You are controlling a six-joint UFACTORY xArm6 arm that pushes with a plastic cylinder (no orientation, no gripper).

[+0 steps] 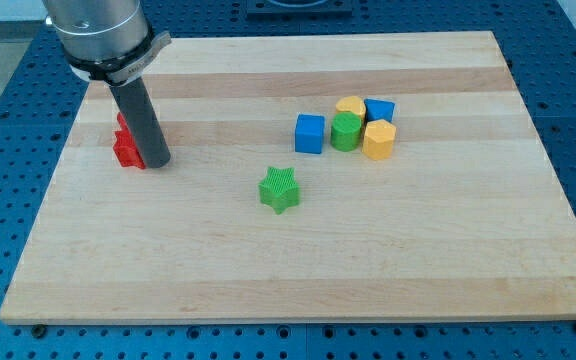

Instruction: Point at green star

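The green star (280, 189) is seen lying flat on the worktop (268, 270), ridged on top, well apart from my tip (157, 162), toward the view's right and slightly lower.

The pale, striped wooden board (298, 260) looked smooth and matt, the ridged green star block (280, 189) and smooth blue cube (310, 133) resembled matt plastic, and the dark rod (140, 115) hung from a brushed grey metal collar (98, 30).

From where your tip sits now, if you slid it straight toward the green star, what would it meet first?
My tip sits against the red block at the view's left. The line toward the view's lower right looks free, so the green star itself should be first; depth is hard to judge from one view.
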